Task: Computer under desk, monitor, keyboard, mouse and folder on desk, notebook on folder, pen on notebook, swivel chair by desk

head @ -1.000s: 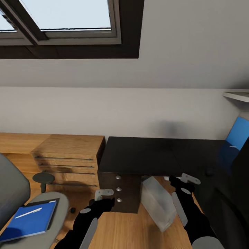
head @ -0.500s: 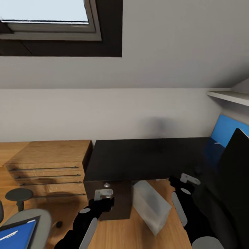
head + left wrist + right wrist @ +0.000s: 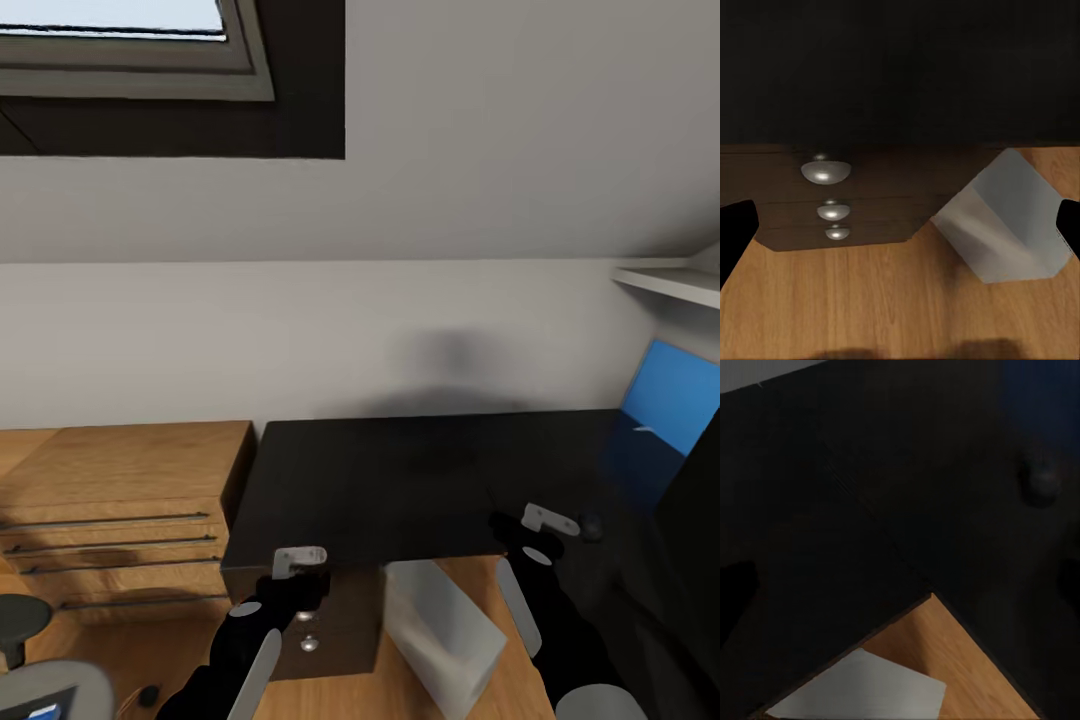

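The black-topped desk [image 3: 400,480] stretches in front of me, its blue back panel [image 3: 670,395] at the right. At the right edge stands the dark monitor [image 3: 700,490]. The small dark mouse [image 3: 592,524] [image 3: 1041,480] lies on the desk near it. The light grey computer [image 3: 440,620] [image 3: 1009,217] leans on the floor under the desk. The swivel chair [image 3: 55,688] shows at the bottom left corner with a sliver of the blue folder [image 3: 40,712]. My left gripper [image 3: 300,560] [image 3: 900,225] is open before the desk edge. My right gripper [image 3: 540,520] [image 3: 900,585] is open over the desk.
A dark three-drawer cabinet [image 3: 320,625] [image 3: 825,171] stands under the desk beside the computer. Low light-wood cabinets [image 3: 110,510] line the wall at the left. A white shelf [image 3: 670,280] juts out at the right, and a skylight [image 3: 120,40] sits above.
The camera has swung right and closer to the desk, so the chair and folder have slid to the bottom left corner. Both arms keep their pose.
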`<state>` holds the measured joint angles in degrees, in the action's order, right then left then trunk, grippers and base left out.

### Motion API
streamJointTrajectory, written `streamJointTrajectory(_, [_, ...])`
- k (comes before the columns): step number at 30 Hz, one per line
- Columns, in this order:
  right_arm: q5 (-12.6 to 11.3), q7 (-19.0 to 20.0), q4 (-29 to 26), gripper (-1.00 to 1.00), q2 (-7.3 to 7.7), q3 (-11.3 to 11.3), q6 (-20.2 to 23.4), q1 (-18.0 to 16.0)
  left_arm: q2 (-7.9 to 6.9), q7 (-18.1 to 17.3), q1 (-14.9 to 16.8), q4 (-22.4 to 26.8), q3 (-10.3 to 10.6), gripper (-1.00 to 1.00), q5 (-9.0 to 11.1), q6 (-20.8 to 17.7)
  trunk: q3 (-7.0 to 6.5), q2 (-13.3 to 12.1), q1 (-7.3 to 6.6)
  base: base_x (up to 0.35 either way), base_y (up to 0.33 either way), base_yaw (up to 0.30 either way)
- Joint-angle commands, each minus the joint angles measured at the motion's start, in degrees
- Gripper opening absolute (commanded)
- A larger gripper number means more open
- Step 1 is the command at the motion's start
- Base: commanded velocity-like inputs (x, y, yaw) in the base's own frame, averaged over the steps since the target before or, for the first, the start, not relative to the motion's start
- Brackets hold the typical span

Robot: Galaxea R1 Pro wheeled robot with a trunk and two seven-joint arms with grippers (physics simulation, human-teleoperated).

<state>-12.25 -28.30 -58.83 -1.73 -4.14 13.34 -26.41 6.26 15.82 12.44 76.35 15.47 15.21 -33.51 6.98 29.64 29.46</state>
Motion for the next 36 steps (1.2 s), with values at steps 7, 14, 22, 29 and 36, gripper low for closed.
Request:
streamJointTrajectory(7, [-0.32, -0.19, 0.55, 1.0, 0.09, -0.03, -0.23, -0.05, -0.02, 0.53, 0.04, 0.24, 0.0, 1.0, 0.61, -0.22, 0.11, 0.1, 0.06, 0.321, 0.0, -0.234])
streamJointTrajectory(14, [-0.32, -0.18, 0.73, 1.0, 0.22, 0.0, -0.33, -0.05, -0.02, 0.47, 0.04, 0.36, 0.0, 1.0, 0.61, -0.25, 0.11, 0.1, 0.06, 0.249, 0.0, -0.266])
streamJointTrajectory(22, [-0.23, -0.18, 2.64, 1.0, 0.14, 0.49, -2.52, -0.05, -0.02, 0.44, 0.04, 0.5, 0.0, 1.0, 0.61, -0.33, 0.11, 0.1, 0.06, 0.027, 0.0, -0.232])
streamJointTrajectory(29, [-0.31, -0.22, 2.75, 1.0, 0.02, 3.77, -2.79, -0.05, -0.02, 0.44, 0.04, 0.55, 0.0, 1.0, 0.61, -0.33, 0.11, 0.1, 0.06, 0.0, 0.0, -0.023])
streamJointTrajectory(36, [-0.22, -0.2, 2.91, 1.0, 0.14, 4.0, -2.8, -0.05, -0.02, 0.44, 0.04, 0.55, 0.07, 1.0, 0.61, -0.29, 0.11, 0.1, 0.06, 0.112, 0.0, -0.001])
